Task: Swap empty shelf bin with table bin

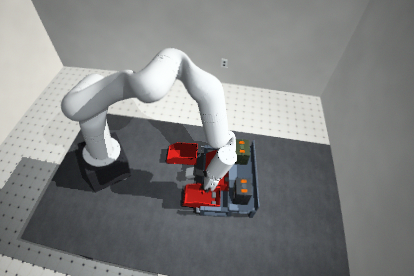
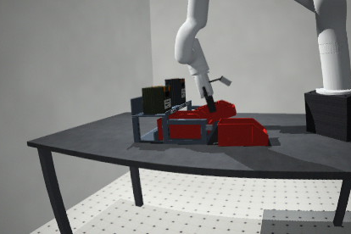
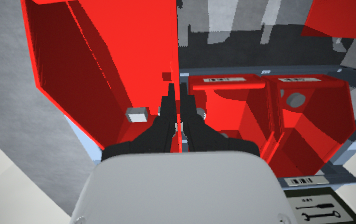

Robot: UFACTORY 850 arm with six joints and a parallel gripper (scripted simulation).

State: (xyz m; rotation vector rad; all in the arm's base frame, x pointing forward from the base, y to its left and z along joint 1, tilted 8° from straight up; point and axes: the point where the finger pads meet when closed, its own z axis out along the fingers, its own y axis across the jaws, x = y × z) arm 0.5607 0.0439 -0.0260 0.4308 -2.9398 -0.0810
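Observation:
My gripper (image 3: 178, 93) (image 1: 210, 189) (image 2: 212, 108) is shut on the thin side wall of a red open bin (image 3: 95, 75) (image 1: 194, 195) (image 2: 221, 108). The bin hangs tilted at the shelf's front, above the lip, and a small grey block (image 3: 136, 114) shows inside it. A second red open bin (image 1: 182, 152) (image 2: 243, 132) stands on the table top (image 1: 112, 220) (image 2: 95, 133) in front of the shelf (image 1: 252, 200) (image 2: 137, 123). Two more red bins (image 3: 225, 102) (image 3: 305, 107) sit side by side in the shelf, and the right one holds a grey round part.
Two dark boxes (image 1: 243, 151) (image 1: 243, 189) (image 2: 156, 99) (image 2: 175, 91) with orange marks stand on the shelf's upper board. The arm's black base block (image 1: 104, 172) (image 2: 332, 114) stands on the table away from the loose bin. The table's edge is well away from the shelf's back.

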